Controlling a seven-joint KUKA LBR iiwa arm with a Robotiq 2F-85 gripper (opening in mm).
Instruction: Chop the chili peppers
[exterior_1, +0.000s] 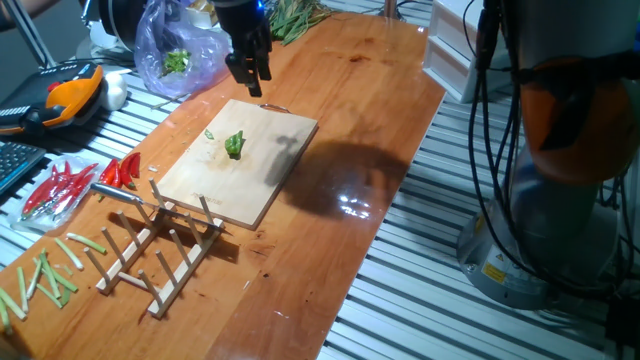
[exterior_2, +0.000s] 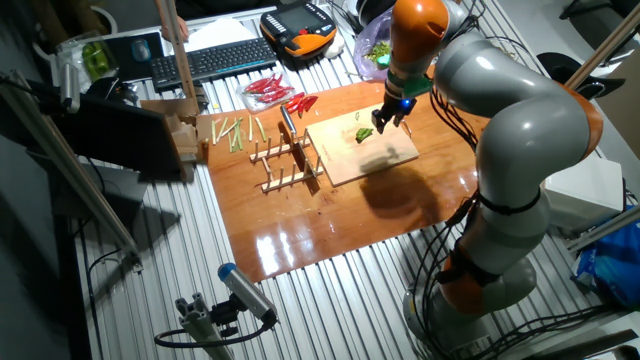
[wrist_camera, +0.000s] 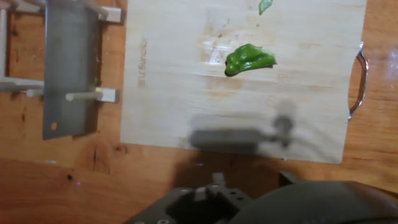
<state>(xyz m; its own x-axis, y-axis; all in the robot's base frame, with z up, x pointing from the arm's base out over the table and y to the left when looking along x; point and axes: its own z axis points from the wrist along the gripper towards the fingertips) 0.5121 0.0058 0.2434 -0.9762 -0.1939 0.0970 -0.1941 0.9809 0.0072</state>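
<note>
A small bright green chili pepper chunk lies on the pale wooden board, toward its far half. A tiny green bit rests near the board's edge. My gripper hangs above the board's far end, a little beyond the chunk and not touching it. Its fingers look slightly apart with nothing between them. In the hand view only the gripper's body shows at the bottom edge.
A knife sits in the wooden rack beside the board. Long red chilies, pale green stalk sticks and a plastic bag lie around. The table's edge runs close on the right.
</note>
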